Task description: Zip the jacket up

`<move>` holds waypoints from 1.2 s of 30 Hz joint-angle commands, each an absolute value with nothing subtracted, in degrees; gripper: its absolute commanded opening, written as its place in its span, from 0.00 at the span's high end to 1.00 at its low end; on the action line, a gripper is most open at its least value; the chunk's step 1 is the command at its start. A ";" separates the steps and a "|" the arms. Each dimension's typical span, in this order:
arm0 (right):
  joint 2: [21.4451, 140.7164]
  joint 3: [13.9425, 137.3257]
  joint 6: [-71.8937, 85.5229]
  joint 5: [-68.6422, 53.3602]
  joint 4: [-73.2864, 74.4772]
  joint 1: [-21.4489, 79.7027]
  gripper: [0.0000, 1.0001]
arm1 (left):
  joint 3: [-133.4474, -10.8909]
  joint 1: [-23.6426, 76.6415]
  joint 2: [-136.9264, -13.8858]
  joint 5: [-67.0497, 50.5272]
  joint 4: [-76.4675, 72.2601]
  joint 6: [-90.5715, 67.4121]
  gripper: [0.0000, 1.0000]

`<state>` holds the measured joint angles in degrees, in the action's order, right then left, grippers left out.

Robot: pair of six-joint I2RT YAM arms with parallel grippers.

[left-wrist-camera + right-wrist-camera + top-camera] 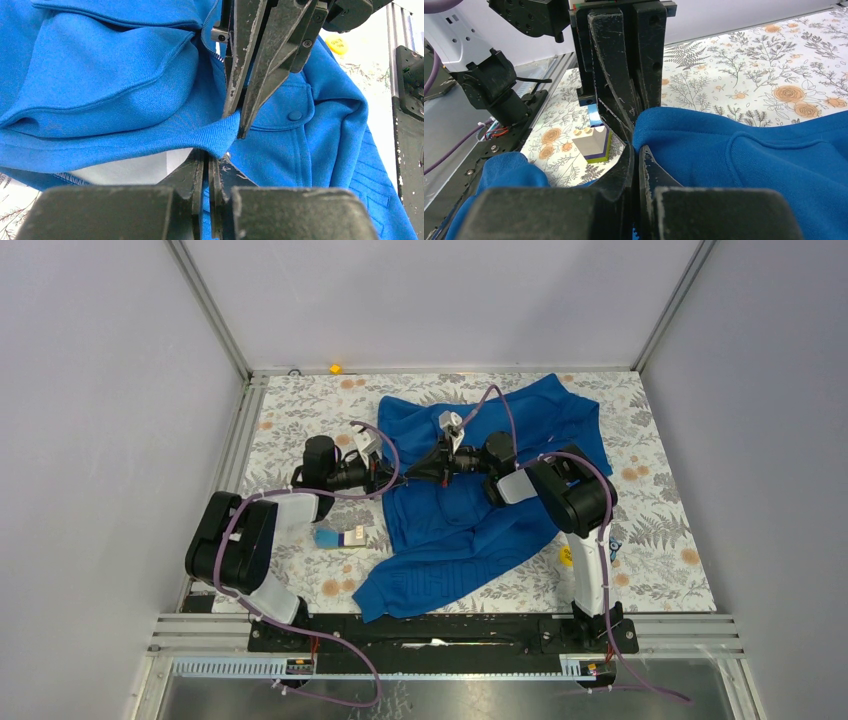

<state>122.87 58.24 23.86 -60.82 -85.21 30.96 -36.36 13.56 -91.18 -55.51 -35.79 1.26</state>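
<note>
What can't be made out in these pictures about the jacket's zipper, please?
Zipper slider: top view, hidden where the left claw and right claw meet over the jacket.
Zipper: left wrist view, only a short stretch shows; the right claw covers the rest.
Small block: top view, too small to identify.

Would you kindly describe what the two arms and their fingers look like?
Both the left arm and the right arm are built of bulky black links with white shells. A purple cable loops along each. The fingers are black, flat and tapered, scuffed with pale scratches.
</note>
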 commanded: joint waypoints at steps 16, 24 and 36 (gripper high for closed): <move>123.57 62.26 25.72 -60.32 -94.95 33.21 1.00 | -35.27 15.12 -79.86 -48.28 -28.41 -8.01 0.47; 123.44 61.92 25.73 -60.12 -95.01 32.48 1.00 | -29.84 10.82 -68.87 -44.89 -27.32 -22.53 0.33; 123.32 61.66 25.55 -60.03 -94.95 32.44 1.00 | -30.16 10.24 -71.95 -35.75 -41.31 -42.71 0.41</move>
<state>123.83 60.23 25.56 -59.44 -85.56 31.62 -27.03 9.89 -68.82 -37.60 -33.93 -38.26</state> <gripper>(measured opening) 0.033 0.617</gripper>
